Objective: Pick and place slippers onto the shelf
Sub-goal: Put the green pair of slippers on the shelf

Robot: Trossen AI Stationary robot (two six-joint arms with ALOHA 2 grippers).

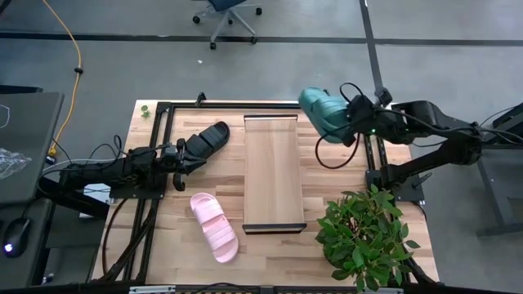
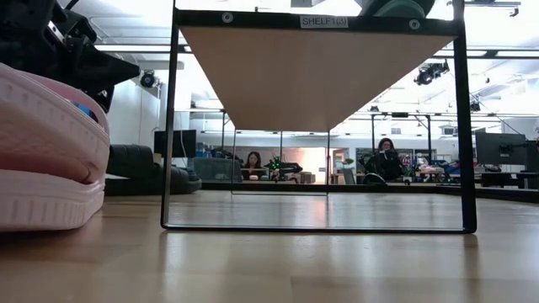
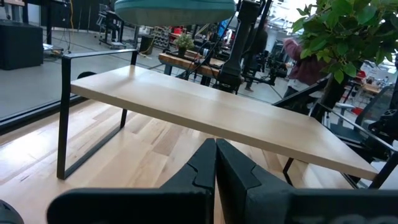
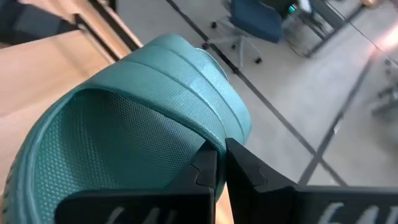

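The right claw (image 1: 350, 121) is clamped on the teal slipper (image 1: 322, 113), held aloft just beside the shelf (image 1: 273, 173), seemingly above its far corner. The left claw (image 1: 181, 158), fingers together, sits beside the black slipper (image 1: 207, 138); the pink slipper (image 1: 214, 226) lies on the counter (image 1: 270, 253).

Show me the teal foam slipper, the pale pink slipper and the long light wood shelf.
Teal foam slipper (image 1: 320, 112), high view, on its ribbed strap.
Pale pink slipper (image 1: 214, 227), high view, on its strap.
Long light wood shelf (image 1: 274, 175), high view, on its bare board.
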